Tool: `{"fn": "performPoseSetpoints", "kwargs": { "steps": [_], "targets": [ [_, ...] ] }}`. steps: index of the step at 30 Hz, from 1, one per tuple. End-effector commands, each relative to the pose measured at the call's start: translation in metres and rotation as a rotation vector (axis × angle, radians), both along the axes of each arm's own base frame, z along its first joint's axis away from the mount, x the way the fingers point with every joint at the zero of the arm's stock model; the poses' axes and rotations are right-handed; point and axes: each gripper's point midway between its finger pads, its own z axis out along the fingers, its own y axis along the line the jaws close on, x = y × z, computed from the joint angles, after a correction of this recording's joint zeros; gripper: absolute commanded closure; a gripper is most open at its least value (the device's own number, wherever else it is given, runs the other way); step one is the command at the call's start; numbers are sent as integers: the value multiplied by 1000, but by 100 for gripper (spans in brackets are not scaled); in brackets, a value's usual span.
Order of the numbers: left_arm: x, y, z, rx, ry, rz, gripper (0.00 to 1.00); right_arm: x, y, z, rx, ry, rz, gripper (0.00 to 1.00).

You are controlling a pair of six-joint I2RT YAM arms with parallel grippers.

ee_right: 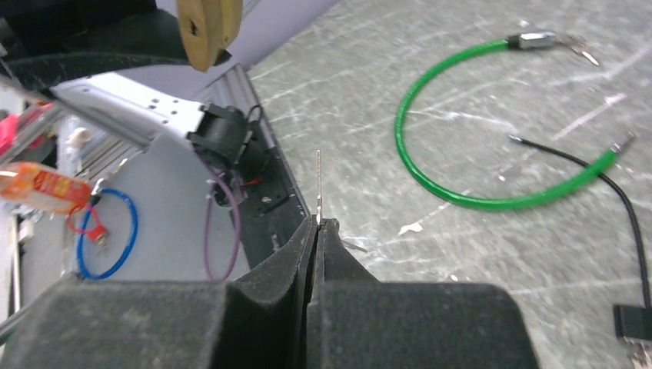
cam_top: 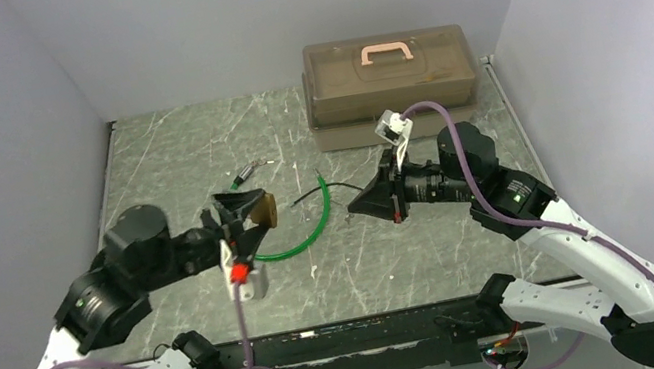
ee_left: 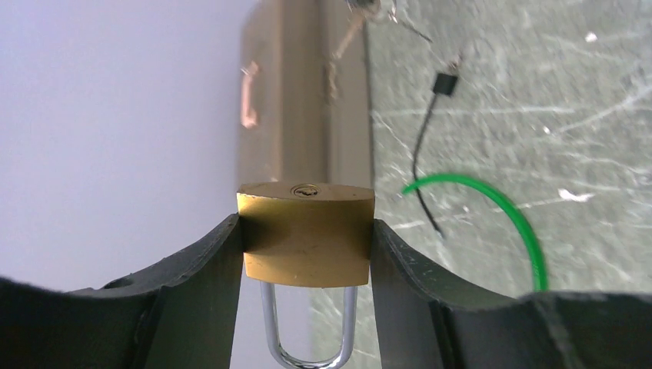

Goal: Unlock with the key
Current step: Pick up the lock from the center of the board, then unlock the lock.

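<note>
My left gripper (cam_top: 251, 210) is shut on the brass padlock (cam_top: 265, 211) and holds it above the table. In the left wrist view the padlock body (ee_left: 306, 234) sits clamped between both fingers, keyhole in view at its upper end and silver shackle (ee_left: 307, 334) toward the wrist. My right gripper (cam_top: 355, 208) faces it from the right with a gap between them. In the right wrist view it (ee_right: 319, 224) is shut on the thin silver key (ee_right: 318, 184), whose blade sticks out edge-on past the fingertips. The padlock (ee_right: 207, 31) shows at the upper left there.
A green cable loop (cam_top: 306, 234) and a thin black wire (cam_top: 336, 188) lie on the marble table between the grippers. The green cable's silver lock end lies behind them. A brown toolbox (cam_top: 388, 72) with a pink handle stands at the back right. Grey walls enclose the table.
</note>
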Motion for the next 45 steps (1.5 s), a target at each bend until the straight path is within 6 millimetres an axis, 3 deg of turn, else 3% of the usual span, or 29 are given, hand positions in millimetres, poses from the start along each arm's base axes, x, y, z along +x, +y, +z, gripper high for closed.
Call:
{"fn": "performPoseSetpoints", "kwargs": {
  "steps": [1, 5, 15, 20, 23, 28, 31, 33, 36, 41, 43, 45],
  "targets": [
    [-36, -3, 63, -119, -203, -187, 100, -20, 10, 44, 111, -102, 153, 100],
    [-59, -1, 86, -157, -235, -274, 100, -26, 12, 48, 116, -111, 203, 100],
    [-83, -1, 117, -269, -287, -367, 100, -35, 16, 58, 129, -155, 283, 100],
    [-85, -4, 112, -259, -286, -393, 100, -33, 19, 58, 122, -162, 299, 100],
    [-83, -6, 88, -201, -193, -393, 100, -29, 19, 57, 102, -163, 290, 100],
    [-74, -8, 15, -72, 183, -288, 100, -15, 14, 45, 3, -176, 230, 100],
    [-89, -6, -30, 28, 448, -290, 100, -9, 11, 34, -65, -191, 218, 100],
    [-96, -6, -50, 55, 604, -282, 100, -9, 8, 24, -107, -214, 223, 100],
    [-108, -9, -66, 61, 874, -300, 100, -13, 3, 9, -185, -282, 247, 100],
    [-117, -14, -66, 55, 1318, -384, 100, -33, 1, -8, -296, -458, 323, 100],
    [-115, -18, -74, 96, 1553, -299, 100, -40, 1, -12, -322, -509, 347, 100],
    [-113, -19, -81, 109, 1612, -275, 100, -45, 2, -16, -349, -527, 370, 100]
  ]
}}
